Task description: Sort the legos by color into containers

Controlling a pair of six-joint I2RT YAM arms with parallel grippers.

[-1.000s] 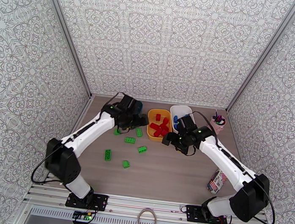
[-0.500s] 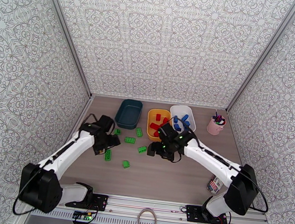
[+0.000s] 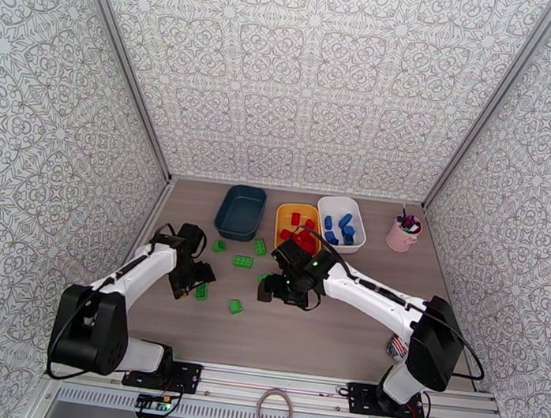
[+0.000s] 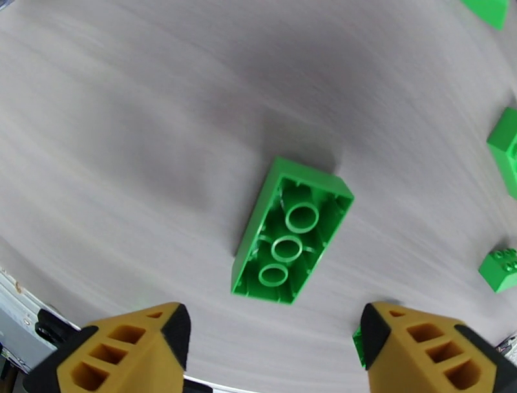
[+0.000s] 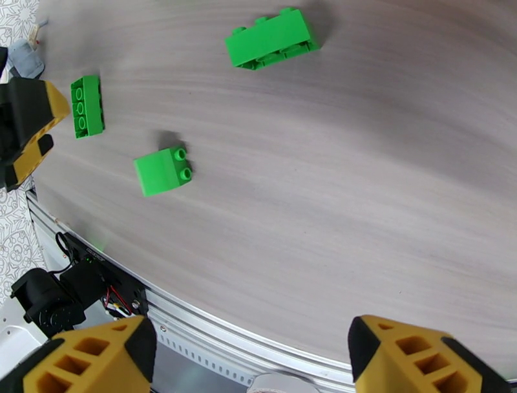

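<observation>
- Along the far edge, red legos (image 3: 296, 234) fill the yellow tub (image 3: 279, 230) and blue legos (image 3: 340, 224) the white tub (image 3: 338, 200); both colours look sorted.
- Green legos (image 3: 242, 262) lie loose mid-table, and the teal tub (image 3: 239, 214) looks empty.
- Left gripper (image 4: 273, 323) hangs part-open and empty over an upturned green brick (image 4: 292, 231), near-left.
- Right gripper (image 5: 252, 342) gapes wide, empty.
- Open table lies all round; the near rail (image 5: 213, 336) is close.
</observation>
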